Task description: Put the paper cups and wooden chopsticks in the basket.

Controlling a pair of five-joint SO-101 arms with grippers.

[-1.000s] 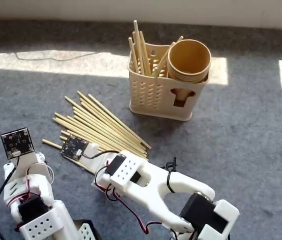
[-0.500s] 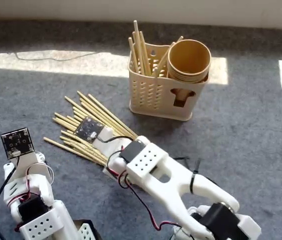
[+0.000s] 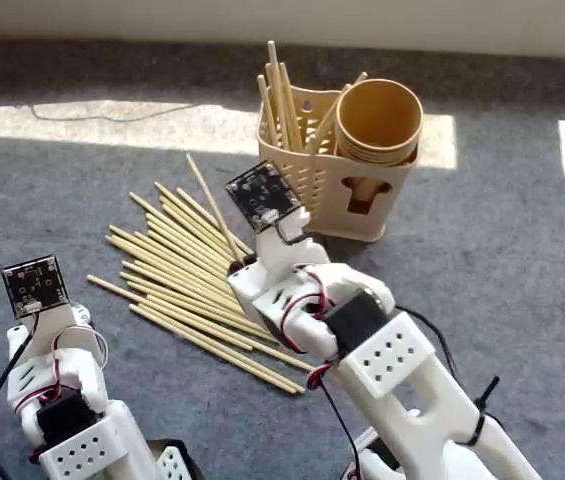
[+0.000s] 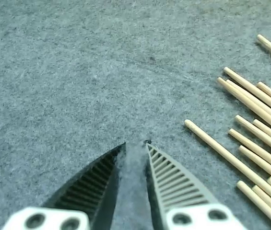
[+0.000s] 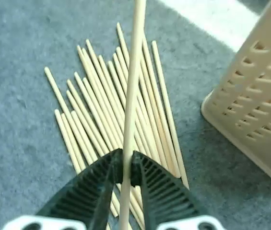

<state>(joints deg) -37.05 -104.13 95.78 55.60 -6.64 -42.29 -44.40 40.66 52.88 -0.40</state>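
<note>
The right gripper (image 5: 127, 155) is clamping one wooden chopstick (image 3: 210, 200), which is slanting up over the loose pile of chopsticks (image 3: 177, 270) lying on the grey carpet (image 3: 522, 250) at centre left of the high view. The basket (image 3: 307, 190) is standing at upper centre, holding the stacked paper cups (image 3: 379, 120) and several upright chopsticks. The left gripper (image 4: 136, 143) is hovering over bare carpet beside the pile's ends, its jaws apparently parted by a narrow gap and grasping nothing.
</note>
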